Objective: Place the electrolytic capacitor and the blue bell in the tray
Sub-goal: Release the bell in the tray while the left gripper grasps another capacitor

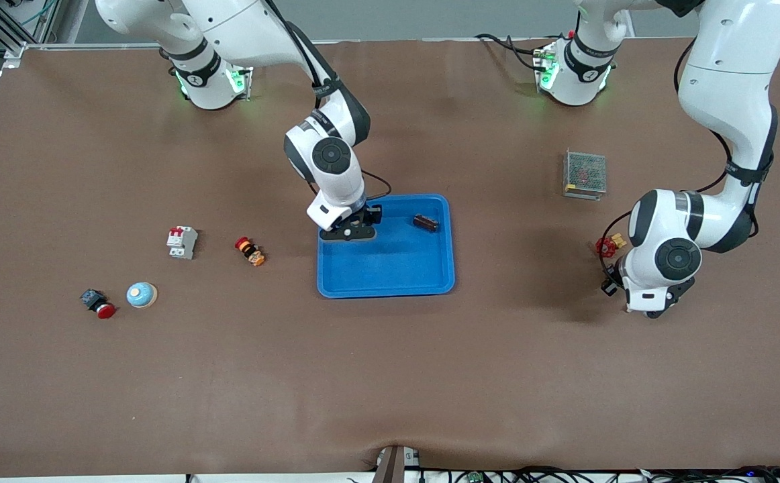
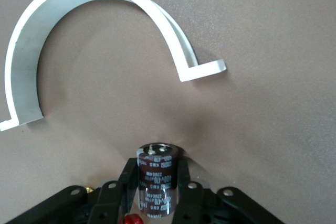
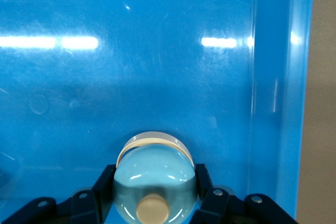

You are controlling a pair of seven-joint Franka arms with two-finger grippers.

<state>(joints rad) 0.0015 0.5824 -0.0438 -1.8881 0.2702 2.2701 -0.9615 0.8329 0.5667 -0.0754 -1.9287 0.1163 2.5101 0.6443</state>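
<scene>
My left gripper (image 2: 156,166) is shut on a dark brown electrolytic capacitor (image 2: 155,182), low over the brown table near the left arm's end (image 1: 638,310). My right gripper (image 3: 155,170) is shut on a light blue bell (image 3: 155,182) with a cream button, just above the floor of the bright blue tray (image 3: 157,66). In the front view that gripper (image 1: 350,231) is over the tray's (image 1: 386,292) corner toward the right arm's end, and the hand hides the bell. A dark brown cylinder (image 1: 425,223) lies in the tray. Another blue bell (image 1: 141,294) sits on the table toward the right arm's end.
A grey mesh box (image 1: 585,174) and a red valve handle (image 1: 607,247) lie near the left arm. A white breaker (image 1: 181,241), a red-and-orange part (image 1: 250,251) and a red push button (image 1: 99,303) lie toward the right arm's end. A white curved plastic piece (image 2: 31,40) lies by the left gripper.
</scene>
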